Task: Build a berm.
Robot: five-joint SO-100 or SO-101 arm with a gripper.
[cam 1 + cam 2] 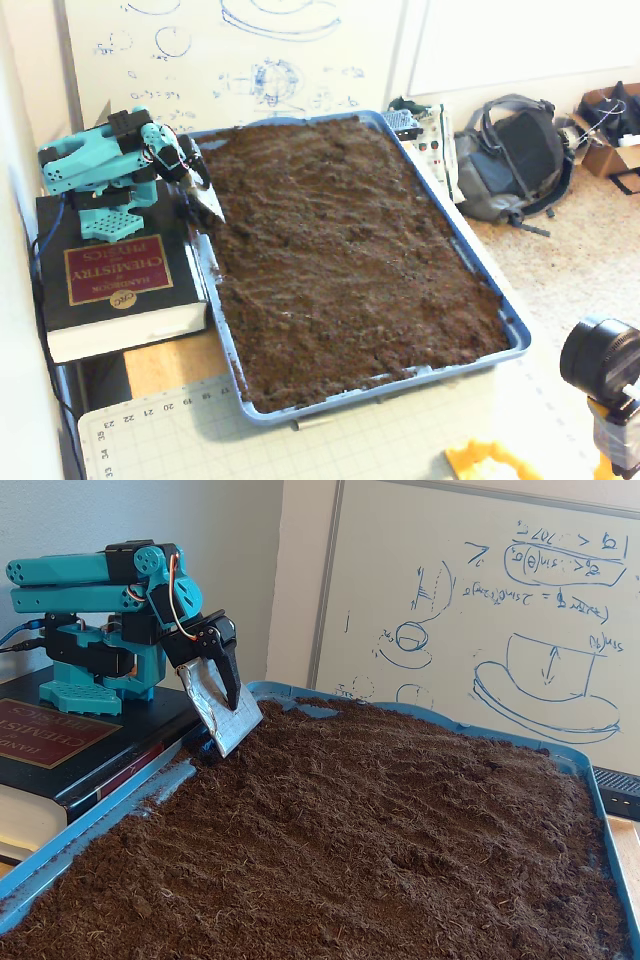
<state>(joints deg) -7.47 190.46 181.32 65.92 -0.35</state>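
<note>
Fixed views both show one blue tray (pixel 512 338) filled near edge to edge with dark brown crumbly soil (pixel 350 260). Surface lumpy but roughly level; no distinct berm visible in either fixed view, just a few shallow furrows and clods. A little soil is thin along the tray's left wall near the arm, blue floor showing there (pixel 170 780)

One whiteboard (pixel 480 610) behind the tray, blue marker sketches on it. One grey backpack (pixel 515 160) on the speckled floor right of the tray in a fixed view, cardboard box (pixel 612 128) beyond it. One whitish cutting mat (pixel 330 440) with ruler marks under the tray's near edge

One thick book (pixel 115 275), black cover with red title panel, sits left of the tray; one teal arm (pixel 100 170) is mounted on top of it, folded back on itself. One gripper (pixel 222 710): a flat silvery scoop plate fixed to one finger, black finger lying close along it, jaws narrow, nothing held. Scoop tip hangs just above the soil at the tray's far left corner, tilted down

One black camera (pixel 600 360) at lower right of a fixed view
</note>
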